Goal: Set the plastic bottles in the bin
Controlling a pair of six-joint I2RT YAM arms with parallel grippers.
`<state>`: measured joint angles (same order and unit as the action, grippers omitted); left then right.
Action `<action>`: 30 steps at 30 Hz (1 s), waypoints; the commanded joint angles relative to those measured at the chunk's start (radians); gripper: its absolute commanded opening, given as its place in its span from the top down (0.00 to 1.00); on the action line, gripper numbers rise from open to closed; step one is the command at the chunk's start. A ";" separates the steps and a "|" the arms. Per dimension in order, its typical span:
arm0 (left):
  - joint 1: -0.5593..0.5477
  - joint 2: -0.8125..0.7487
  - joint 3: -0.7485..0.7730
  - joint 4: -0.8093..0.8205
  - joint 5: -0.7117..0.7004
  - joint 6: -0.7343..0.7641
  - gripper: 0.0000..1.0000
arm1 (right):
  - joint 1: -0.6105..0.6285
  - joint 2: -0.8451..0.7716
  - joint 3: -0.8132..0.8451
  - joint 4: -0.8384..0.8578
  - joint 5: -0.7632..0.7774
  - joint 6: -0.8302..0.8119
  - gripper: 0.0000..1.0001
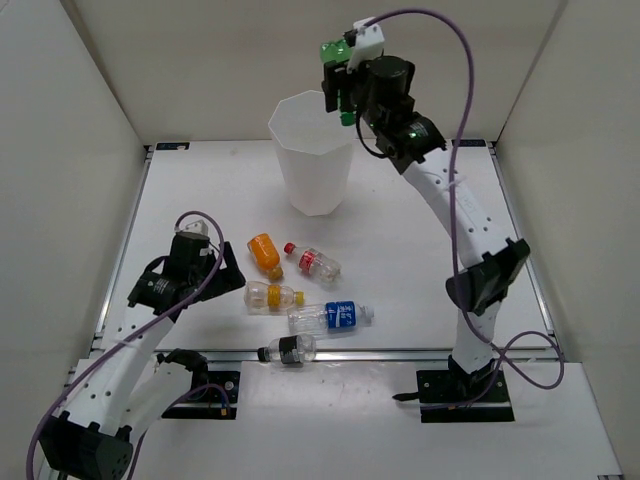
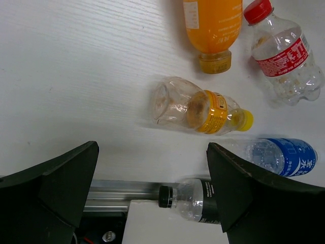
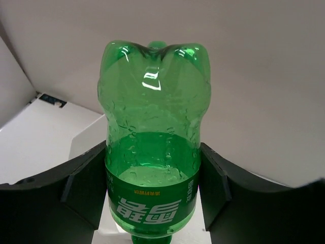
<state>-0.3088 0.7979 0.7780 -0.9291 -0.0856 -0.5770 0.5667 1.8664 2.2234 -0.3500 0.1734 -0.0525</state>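
My right gripper [image 1: 340, 88] is shut on the green bottle [image 1: 334, 51] and holds it cap down in the air above the right side of the bin's rim. The bin [image 1: 312, 165] is tall, white and translucent and stands at the back middle of the table. In the right wrist view the green bottle [image 3: 152, 127] fills the gap between both fingers. Lying on the table are an orange bottle [image 1: 265, 252], a red-label bottle [image 1: 316, 263], a yellow-cap bottle [image 1: 272, 295], a blue-label bottle [image 1: 335, 316] and a black-band bottle [image 1: 290, 350]. My left gripper [image 1: 222, 268] stands open, left of them and holding nothing.
The black-band bottle [image 2: 195, 198] lies across the metal rail [image 2: 122, 190] at the table's near edge. White walls enclose the table on three sides. The right arm's purple cable [image 1: 455, 60] loops high over the bin's right side.
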 commanded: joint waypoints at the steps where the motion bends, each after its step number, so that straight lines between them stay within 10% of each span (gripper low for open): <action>1: 0.014 0.024 0.004 0.065 0.021 -0.024 0.01 | -0.017 0.135 0.044 0.012 -0.070 -0.025 0.78; 12: 0.004 0.119 0.043 0.075 0.018 -0.012 0.02 | -0.051 0.347 0.183 0.192 -0.124 -0.009 0.72; 20: 0.002 0.132 0.033 0.168 0.030 -0.041 0.02 | -0.013 0.245 0.122 0.166 -0.121 -0.060 0.00; 30: -0.052 0.300 0.072 0.398 -0.071 -0.148 0.01 | 0.122 -0.151 -0.181 -0.013 0.182 -0.176 0.01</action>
<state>-0.3546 1.0821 0.8169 -0.6472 -0.0948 -0.6796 0.6411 1.8824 2.1159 -0.3183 0.1802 -0.1787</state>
